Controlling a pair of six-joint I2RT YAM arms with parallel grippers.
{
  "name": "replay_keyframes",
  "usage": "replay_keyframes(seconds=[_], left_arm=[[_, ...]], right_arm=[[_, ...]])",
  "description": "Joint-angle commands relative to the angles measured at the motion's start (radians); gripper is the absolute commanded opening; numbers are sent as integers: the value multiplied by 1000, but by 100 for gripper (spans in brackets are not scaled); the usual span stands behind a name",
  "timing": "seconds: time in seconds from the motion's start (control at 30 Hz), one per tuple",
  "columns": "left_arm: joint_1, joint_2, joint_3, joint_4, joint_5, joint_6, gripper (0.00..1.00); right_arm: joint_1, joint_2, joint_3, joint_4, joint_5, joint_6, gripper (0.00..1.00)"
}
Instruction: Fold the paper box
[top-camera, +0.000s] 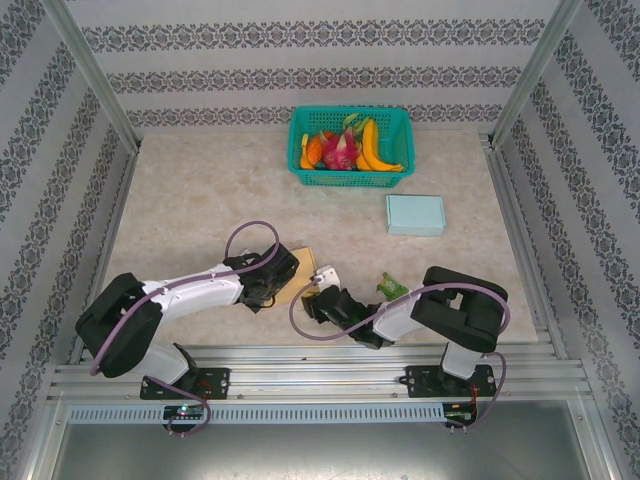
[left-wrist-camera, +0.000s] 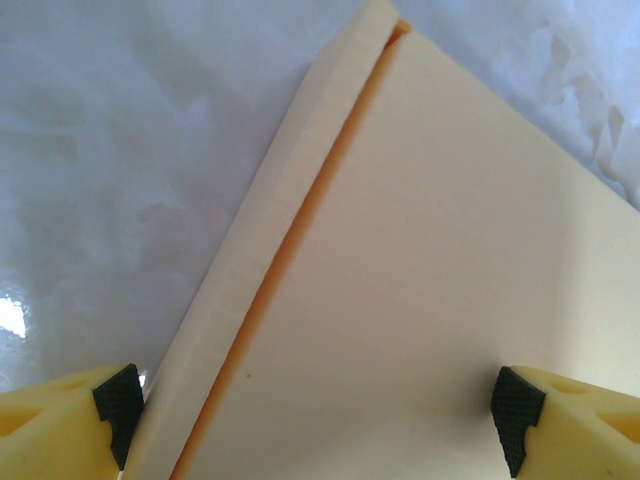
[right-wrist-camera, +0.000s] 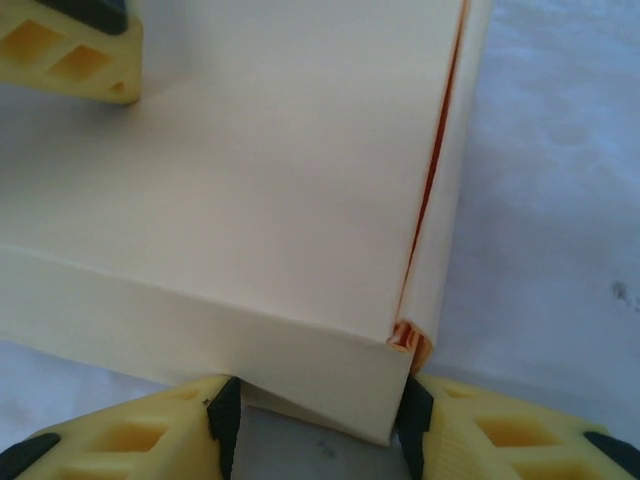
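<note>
Paper box (top-camera: 300, 272) nearly folded — lid flat, seam gap unpressed. Left gripper (left-wrist-camera: 318, 415) spread wide over lid, empty; right gripper (right-wrist-camera: 318, 420) half-spread round near-right corner, grip unclear.

Green basket (top-camera: 345, 178) holding fruit (bananas (top-camera: 372, 148), a dragon fruit (top-camera: 340, 148)) | pale blue box (top-camera: 415, 214) just in front of basket, to its right | small green scrap (top-camera: 390, 287) well nearer than basket | beige table (top-camera: 200, 190)

Beige marbled table (top-camera: 200, 190) w/ striped floral-wallpaper walls (top-camera: 300, 40) on 3 sides, alu rails (top-camera: 320, 372) at front.
</note>
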Motion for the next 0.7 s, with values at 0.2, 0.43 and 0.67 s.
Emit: replay_keyframes(seconds=[0.2,0.43,0.67], left_arm=[[-12,65,2,-82,109,55,91],[-12,13,35,-106,100,77,91],[-12,-77,101,-169,7,110,94]], right_arm=[[-25,138,87,-18,59,-68,55],[-106,68,65,-63,-128,-5,55],[-189,-56,17,-131,-346,108,52]])
